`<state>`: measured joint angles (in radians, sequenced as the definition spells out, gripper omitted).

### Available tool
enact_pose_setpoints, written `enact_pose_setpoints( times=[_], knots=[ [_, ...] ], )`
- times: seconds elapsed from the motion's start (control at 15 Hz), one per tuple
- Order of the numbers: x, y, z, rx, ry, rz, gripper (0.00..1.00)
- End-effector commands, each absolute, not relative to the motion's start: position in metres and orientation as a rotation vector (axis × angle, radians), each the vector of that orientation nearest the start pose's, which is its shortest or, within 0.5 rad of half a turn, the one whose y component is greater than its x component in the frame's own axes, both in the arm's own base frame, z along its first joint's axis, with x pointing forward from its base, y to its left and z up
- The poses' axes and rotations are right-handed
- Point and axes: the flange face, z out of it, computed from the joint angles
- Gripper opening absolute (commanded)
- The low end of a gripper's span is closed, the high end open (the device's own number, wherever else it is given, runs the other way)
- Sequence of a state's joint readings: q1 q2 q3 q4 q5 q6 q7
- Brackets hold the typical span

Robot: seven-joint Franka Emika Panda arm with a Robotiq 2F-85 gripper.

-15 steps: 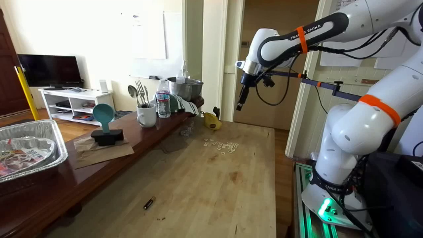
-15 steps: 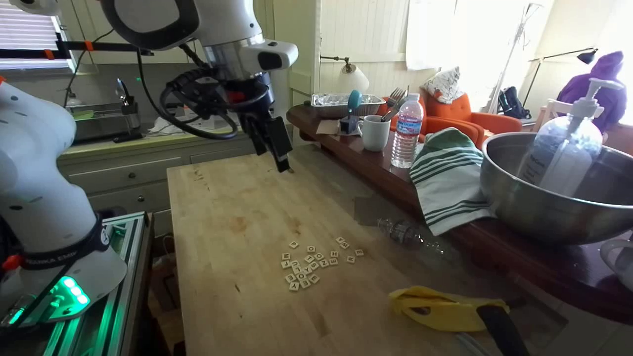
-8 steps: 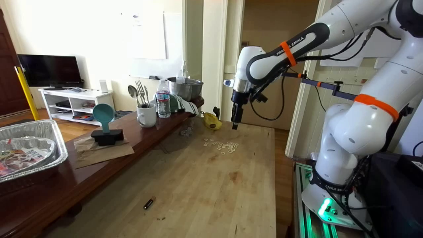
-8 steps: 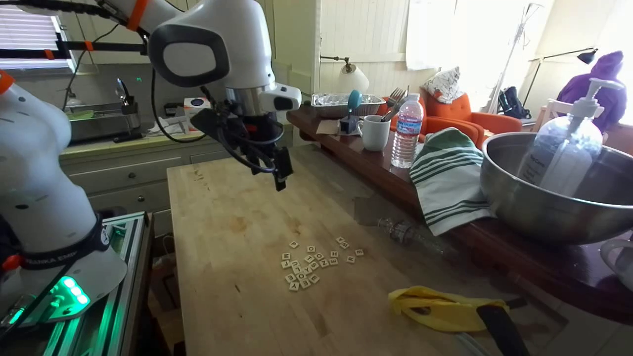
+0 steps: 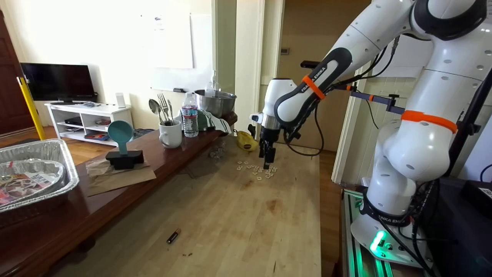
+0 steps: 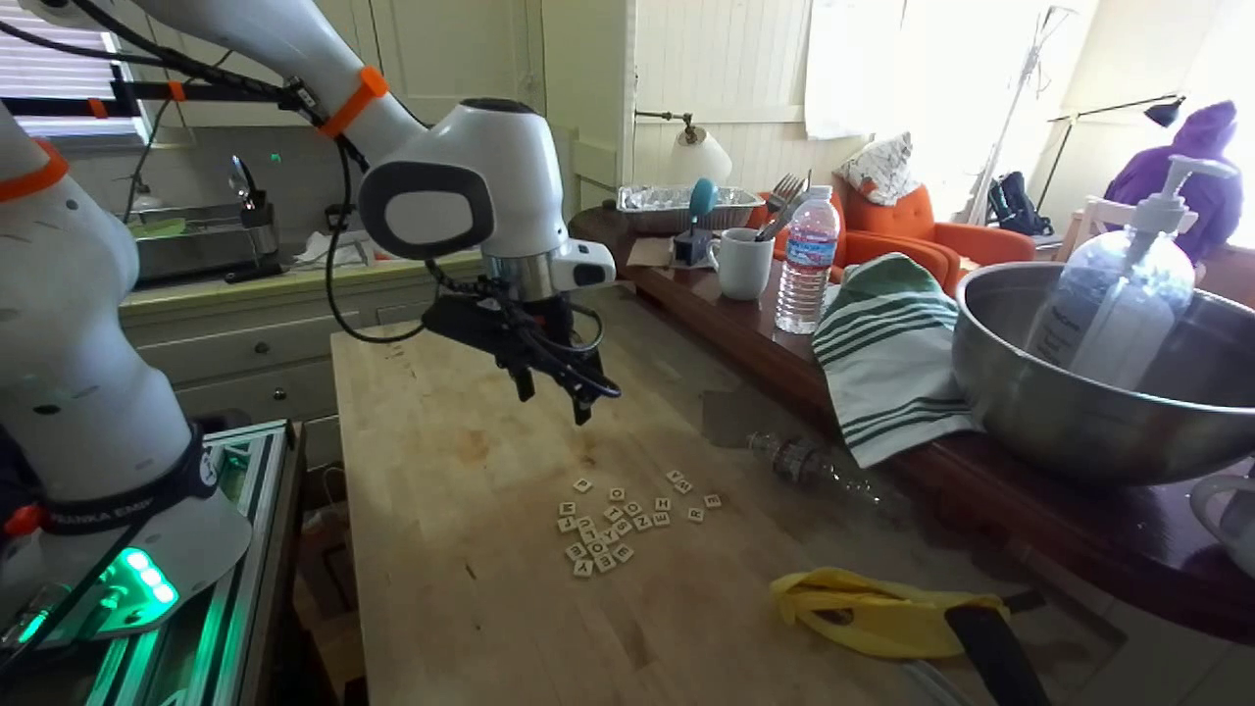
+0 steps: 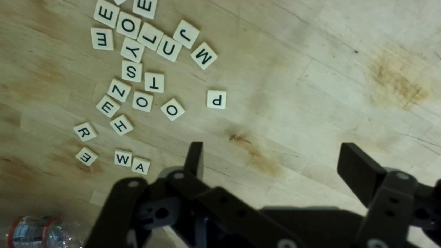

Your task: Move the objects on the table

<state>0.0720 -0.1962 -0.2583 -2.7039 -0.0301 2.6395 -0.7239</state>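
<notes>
The light-brown wooden table [image 5: 238, 223] also shows in an exterior view [image 6: 471, 559]. Several cream letter tiles lie loosely grouped on it in both exterior views [image 5: 259, 178] [image 6: 598, 548]. In the wrist view they spread across the upper left, with a P tile [image 7: 216, 99] apart from the rest. A small dark battery [image 5: 173, 236] lies at the near end. A clear bottle [image 6: 804, 461] lies on its side; part of it shows in the wrist view [image 7: 29, 234]. My gripper [image 7: 270, 151] is open and empty above the table, beside the tiles [image 5: 264, 161] [image 6: 555, 407].
A yellow item [image 6: 882, 613] with a black part lies at the table's end. A raised dark-red counter [image 5: 115, 207] runs along one side, with a white mug [image 5: 170, 134], a water bottle [image 5: 190, 115], a steel bowl [image 6: 1098, 392], a striped towel [image 6: 887, 363] and a foil tray [image 5: 65, 161].
The arm has brought the gripper down toward the table and closer to the letter tiles. The gripper has also turned. The things on the table have not moved.
</notes>
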Motion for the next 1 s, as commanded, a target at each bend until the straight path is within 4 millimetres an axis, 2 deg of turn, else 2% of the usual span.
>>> enact_pose_setpoints(
  times=[0.0,0.07,0.2,0.67,0.8,0.93],
  knots=[
    [0.413,-0.08,0.278,-3.024,-0.898,-0.219,1.0],
    [0.413,-0.082,0.274,-3.023,-0.887,-0.229,0.75],
    [0.414,-0.088,0.267,-3.022,-0.866,-0.241,0.66],
    [0.415,-0.107,0.245,-3.051,-0.792,-0.282,0.11],
    [0.417,-0.108,0.238,-3.061,-0.786,-0.294,0.0],
    [0.42,-0.11,0.231,-3.073,-0.788,-0.298,0.0]
  ],
)
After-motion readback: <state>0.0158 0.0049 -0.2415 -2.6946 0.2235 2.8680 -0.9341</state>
